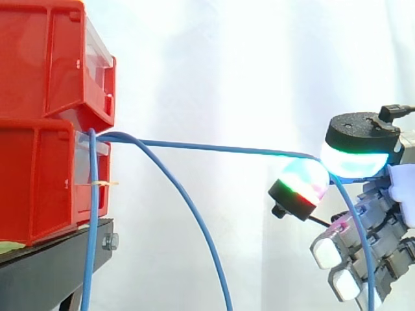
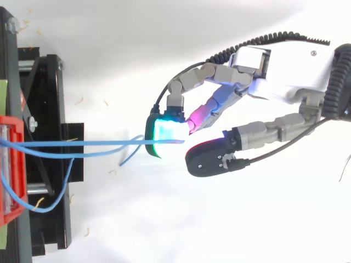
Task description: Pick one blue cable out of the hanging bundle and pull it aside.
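Several blue cables come out between two stacked red bins (image 1: 39, 116) at the left. One blue cable (image 1: 214, 148) is stretched nearly level to the right, away from the others. It ends at my hand (image 1: 379, 223), which is shut on it: a cyan-glowing fingertip (image 1: 353, 162) and a green-red one (image 1: 301, 180) pinch it. Past the pinch the cable drops down in front of the curled fingers. In the top view the taut cable (image 2: 82, 143) meets the glowing pad (image 2: 167, 131) of my hand (image 2: 285, 76). Two other cables (image 1: 93, 220) hang by the bins.
The bins rest on a black stand (image 1: 52, 259), also seen at the left from above as the stand (image 2: 49, 109). A loose blue cable loop (image 2: 55, 197) sags over it. A white curtain sits behind, with open room between stand and hand.
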### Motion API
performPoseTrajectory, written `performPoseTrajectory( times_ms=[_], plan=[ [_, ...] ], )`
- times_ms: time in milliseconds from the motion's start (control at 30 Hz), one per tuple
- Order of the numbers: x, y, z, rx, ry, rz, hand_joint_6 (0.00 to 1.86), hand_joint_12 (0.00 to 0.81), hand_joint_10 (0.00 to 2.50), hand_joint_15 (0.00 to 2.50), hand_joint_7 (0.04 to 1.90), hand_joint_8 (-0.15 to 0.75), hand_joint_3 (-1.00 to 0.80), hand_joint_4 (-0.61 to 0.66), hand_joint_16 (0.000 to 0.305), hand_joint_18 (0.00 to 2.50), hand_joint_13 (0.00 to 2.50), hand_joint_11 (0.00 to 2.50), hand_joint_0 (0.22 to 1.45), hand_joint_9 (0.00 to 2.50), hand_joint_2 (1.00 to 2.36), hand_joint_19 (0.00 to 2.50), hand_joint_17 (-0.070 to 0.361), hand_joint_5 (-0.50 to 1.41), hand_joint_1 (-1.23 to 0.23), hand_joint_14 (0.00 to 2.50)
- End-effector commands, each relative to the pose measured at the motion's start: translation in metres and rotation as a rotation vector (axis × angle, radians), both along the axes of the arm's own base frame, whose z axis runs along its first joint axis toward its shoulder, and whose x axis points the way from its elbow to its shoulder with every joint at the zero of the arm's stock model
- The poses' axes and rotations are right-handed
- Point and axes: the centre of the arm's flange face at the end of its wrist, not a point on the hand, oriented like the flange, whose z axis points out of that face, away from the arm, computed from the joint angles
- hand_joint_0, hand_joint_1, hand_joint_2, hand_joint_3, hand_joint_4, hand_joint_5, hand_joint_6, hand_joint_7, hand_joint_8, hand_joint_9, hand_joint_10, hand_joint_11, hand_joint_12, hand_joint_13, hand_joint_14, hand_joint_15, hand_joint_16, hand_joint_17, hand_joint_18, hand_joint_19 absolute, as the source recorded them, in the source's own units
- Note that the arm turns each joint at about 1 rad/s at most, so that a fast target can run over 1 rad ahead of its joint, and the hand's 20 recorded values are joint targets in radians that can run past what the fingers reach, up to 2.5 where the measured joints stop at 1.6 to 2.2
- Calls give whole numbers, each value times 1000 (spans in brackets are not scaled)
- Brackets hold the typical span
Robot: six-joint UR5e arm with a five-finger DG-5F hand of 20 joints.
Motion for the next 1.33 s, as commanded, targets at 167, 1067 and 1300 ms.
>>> performPoseTrajectory(
  times_ms=[167, 1067, 1300],
  plan=[
    [0, 0, 0, 1, 0, -1, 841, 419, 4, 450, 1301, 274, 61, -231, 68, 801, 829, 189, 494, 937, 1587, 326, 153, -13, -843, 13],
    [0, 0, 0, -1, 0, 0, 839, 425, 4, 453, 1306, 275, 62, -228, 68, 801, 815, 184, 496, 933, 1582, 324, 152, -13, -845, 13],
    [0, 0, 0, -1, 0, 0, 839, 426, 4, 452, 1302, 275, 64, -231, 68, 801, 815, 189, 496, 933, 1579, 324, 152, -12, -848, 13]
  ],
)
